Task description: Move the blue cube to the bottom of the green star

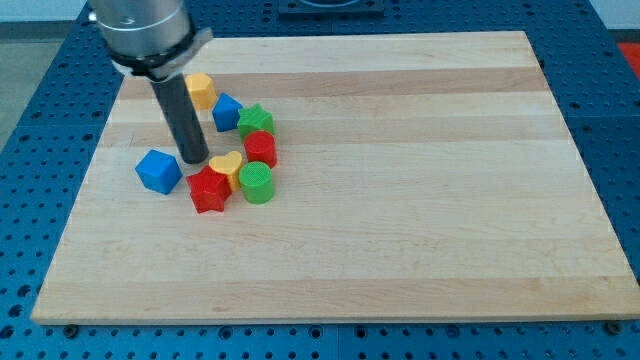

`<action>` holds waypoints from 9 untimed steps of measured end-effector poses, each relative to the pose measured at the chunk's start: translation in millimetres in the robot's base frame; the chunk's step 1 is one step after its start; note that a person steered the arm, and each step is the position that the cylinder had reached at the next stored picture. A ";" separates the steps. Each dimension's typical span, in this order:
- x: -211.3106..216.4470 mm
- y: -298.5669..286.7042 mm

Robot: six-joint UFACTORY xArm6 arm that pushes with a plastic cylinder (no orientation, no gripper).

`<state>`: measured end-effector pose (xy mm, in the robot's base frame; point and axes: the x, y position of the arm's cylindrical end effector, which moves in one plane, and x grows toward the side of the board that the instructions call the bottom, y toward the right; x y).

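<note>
The blue cube (158, 171) lies at the view's left on the wooden board (420, 200). The green star (255, 121) sits up and to the right of it, in a cluster of blocks. My tip (194, 160) rests on the board just right of the blue cube and left of the yellow heart (227, 166). Below the green star stand a red block (261, 148) and a green cylinder (256, 183), so the blue cube is apart from the star.
A red star (209, 189) lies below my tip. A second blue block (227, 111) and a yellow block (201, 89) sit left of the green star. The rod's grey housing (145, 35) hangs over the board's top left corner.
</note>
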<state>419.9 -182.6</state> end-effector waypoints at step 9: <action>16.9 65.7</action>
